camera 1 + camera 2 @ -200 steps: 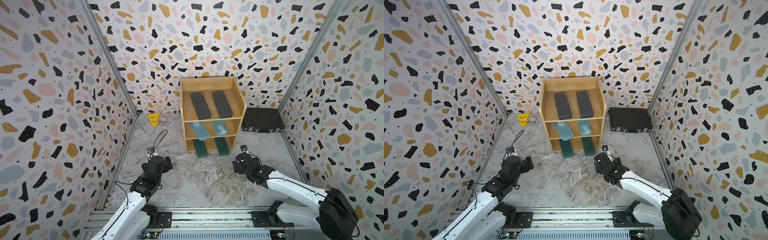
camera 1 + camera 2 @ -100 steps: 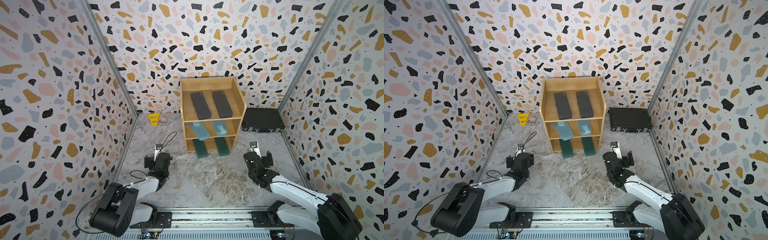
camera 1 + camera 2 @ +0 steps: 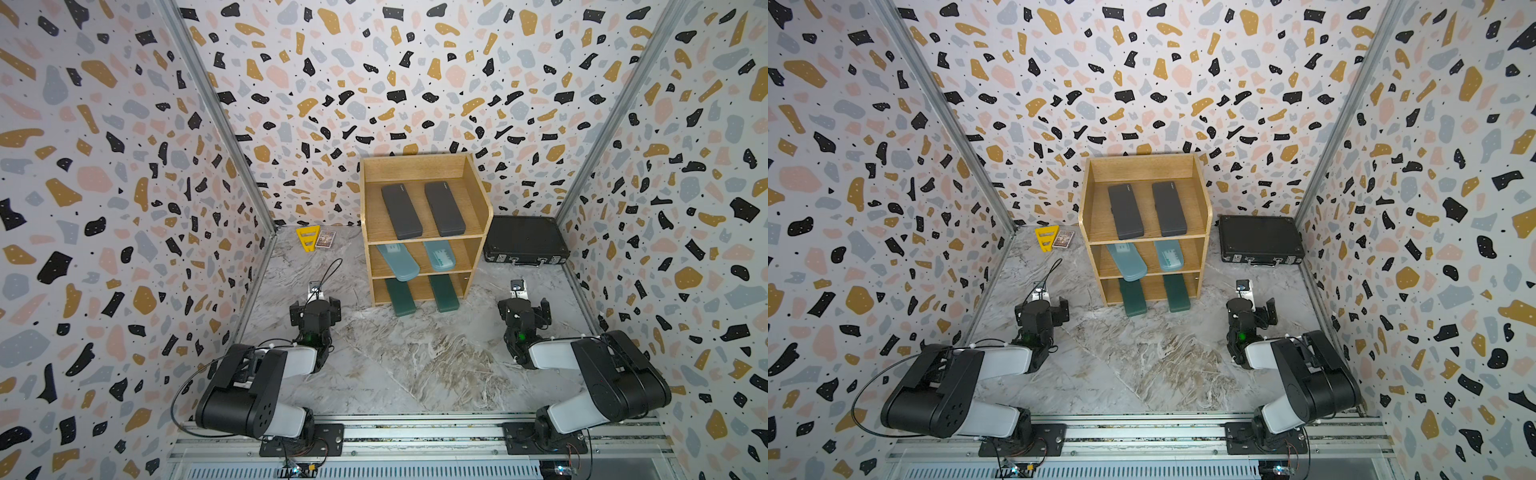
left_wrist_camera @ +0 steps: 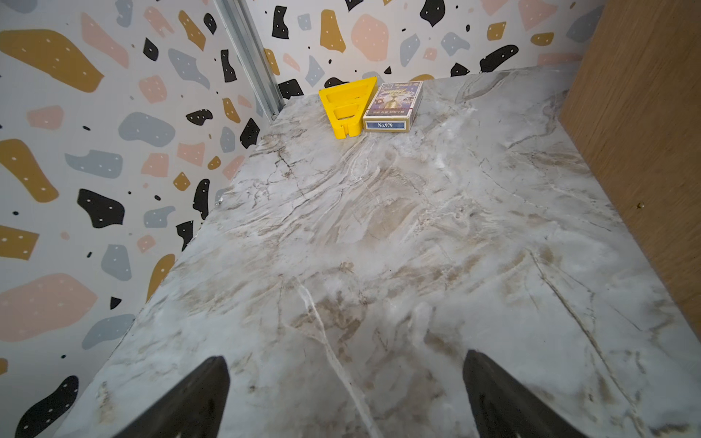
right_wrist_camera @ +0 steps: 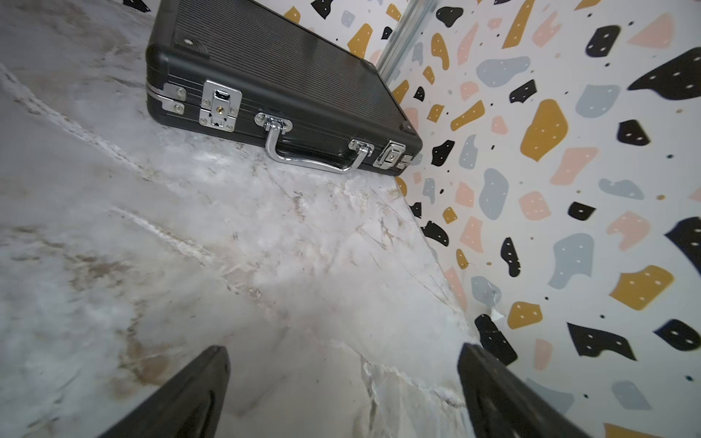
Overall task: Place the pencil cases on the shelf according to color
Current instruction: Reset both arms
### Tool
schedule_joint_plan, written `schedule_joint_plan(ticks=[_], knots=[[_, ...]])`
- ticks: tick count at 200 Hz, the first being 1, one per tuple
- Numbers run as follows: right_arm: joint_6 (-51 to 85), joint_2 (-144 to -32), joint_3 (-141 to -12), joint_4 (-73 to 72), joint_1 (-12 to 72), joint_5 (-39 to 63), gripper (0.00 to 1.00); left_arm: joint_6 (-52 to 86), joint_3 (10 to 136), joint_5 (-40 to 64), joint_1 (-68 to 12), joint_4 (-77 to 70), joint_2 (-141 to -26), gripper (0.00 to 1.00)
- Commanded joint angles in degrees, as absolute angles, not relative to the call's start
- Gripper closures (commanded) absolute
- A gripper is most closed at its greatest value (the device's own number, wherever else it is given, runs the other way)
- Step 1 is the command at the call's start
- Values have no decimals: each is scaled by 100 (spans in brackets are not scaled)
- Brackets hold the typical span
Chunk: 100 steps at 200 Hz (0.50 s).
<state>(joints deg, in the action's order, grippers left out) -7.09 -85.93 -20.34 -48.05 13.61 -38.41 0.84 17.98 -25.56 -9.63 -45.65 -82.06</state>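
The wooden shelf (image 3: 415,168) (image 3: 1142,168) stands at the back, seen in both top views. Its top tier holds two dark grey pencil cases (image 3: 401,211) (image 3: 444,208). Two light blue ones (image 3: 398,262) (image 3: 439,255) lie on the middle tier, and two dark green ones (image 3: 400,297) (image 3: 444,293) on the bottom. My left gripper (image 3: 315,308) (image 4: 345,360) hovers low over the floor, left of the shelf front, open and empty. My right gripper (image 3: 524,309) (image 5: 341,350) sits right of the shelf, open and empty. The shelf's side panel (image 4: 637,132) shows in the left wrist view.
A large black briefcase (image 3: 525,240) (image 5: 280,79) lies flat to the right of the shelf, against the back wall. A yellow wedge piece (image 3: 308,237) (image 4: 347,106) and a card box (image 3: 325,239) (image 4: 394,106) sit in the back left corner. Patterned walls close in on three sides.
Both arms have folded back, elbows up near the front rail. The right gripper has shifted right, away from the shelf front. The cases have not moved.
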Motion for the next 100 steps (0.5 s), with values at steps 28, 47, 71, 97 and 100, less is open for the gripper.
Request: schedule_joint_plan(ticks=[28, 47, 71, 97, 100], knots=[[58, -8887, -1669, -6134, 354, -1853, 0, 94, 1741, -2372, -932, -4959, -8150, 0], [117, -8731, -1842, -5465, 338, -1770, 0, 88, 1736, -2372, -931, -4987, -8157, 0], [55, -8745, -1849, -5509, 370, -1760, 0, 96, 1736, -2369, -932, -4982, -8163, 0], [42, -8715, -1893, -5420, 378, -1736, 0, 88, 1740, -2373, -931, -4973, -8161, 0], [55, -8694, -1882, -5402, 378, -1724, 0, 90, 1740, -2373, -932, -4974, -8161, 0]])
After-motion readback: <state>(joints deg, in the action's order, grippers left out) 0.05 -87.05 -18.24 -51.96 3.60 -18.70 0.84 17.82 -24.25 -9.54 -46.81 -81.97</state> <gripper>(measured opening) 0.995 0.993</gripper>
